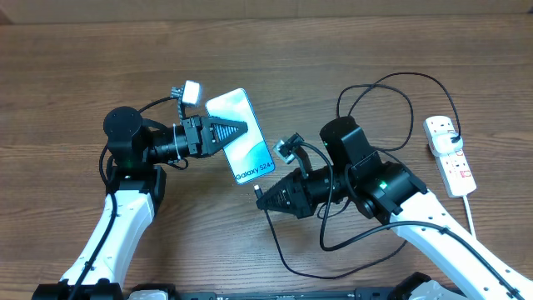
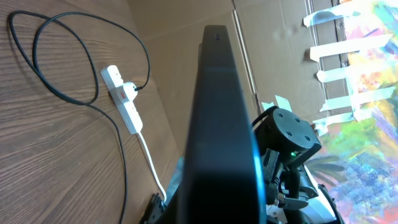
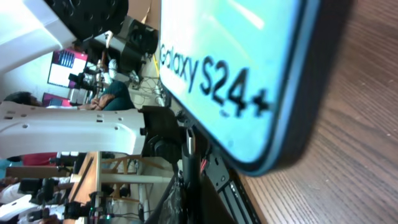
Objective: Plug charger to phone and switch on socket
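Left gripper (image 1: 240,128) clamps the phone (image 1: 248,150) above the wooden worktop (image 1: 83,67); I cannot tell the right gripper's (image 1: 261,196) grip. Only wrist views show the room.

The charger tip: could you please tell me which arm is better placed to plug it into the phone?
Right. The right gripper holds the charger tip just off the phone's Galaxy end, while the left gripper is clamped on the phone.

White arm links (image 1: 125,217), black round joints (image 1: 123,125), black tapered jaws, green LED (image 1: 382,185) on right arm (image 1: 433,225).
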You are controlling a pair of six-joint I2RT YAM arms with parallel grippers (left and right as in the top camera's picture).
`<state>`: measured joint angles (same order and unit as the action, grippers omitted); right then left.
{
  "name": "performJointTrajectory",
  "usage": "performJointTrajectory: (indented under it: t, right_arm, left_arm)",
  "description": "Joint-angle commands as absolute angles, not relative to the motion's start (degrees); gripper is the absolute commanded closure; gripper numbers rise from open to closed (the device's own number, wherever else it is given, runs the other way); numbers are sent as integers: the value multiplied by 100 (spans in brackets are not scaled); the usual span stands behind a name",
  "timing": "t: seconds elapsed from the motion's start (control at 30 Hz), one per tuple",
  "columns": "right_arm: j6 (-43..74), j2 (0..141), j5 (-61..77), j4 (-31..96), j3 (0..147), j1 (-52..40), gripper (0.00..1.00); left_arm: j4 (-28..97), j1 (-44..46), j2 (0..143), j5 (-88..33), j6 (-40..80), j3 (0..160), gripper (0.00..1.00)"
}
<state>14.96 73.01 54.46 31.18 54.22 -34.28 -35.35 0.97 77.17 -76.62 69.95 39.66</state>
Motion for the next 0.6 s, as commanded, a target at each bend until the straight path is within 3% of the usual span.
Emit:
performJointTrajectory:
  t: [0.0, 0.57]
  right_arm:
    - [1500, 7212, 5437, 3065, 5601, -3437, 96]
    - [1568, 7212, 5382, 2919, 5601, -3433, 96]
  left_arm:
    - [-3579, 38, 7736, -7677, 6772, 4032, 96]
    - [-3636, 38, 7736, -8232, 6646, 4032, 96]
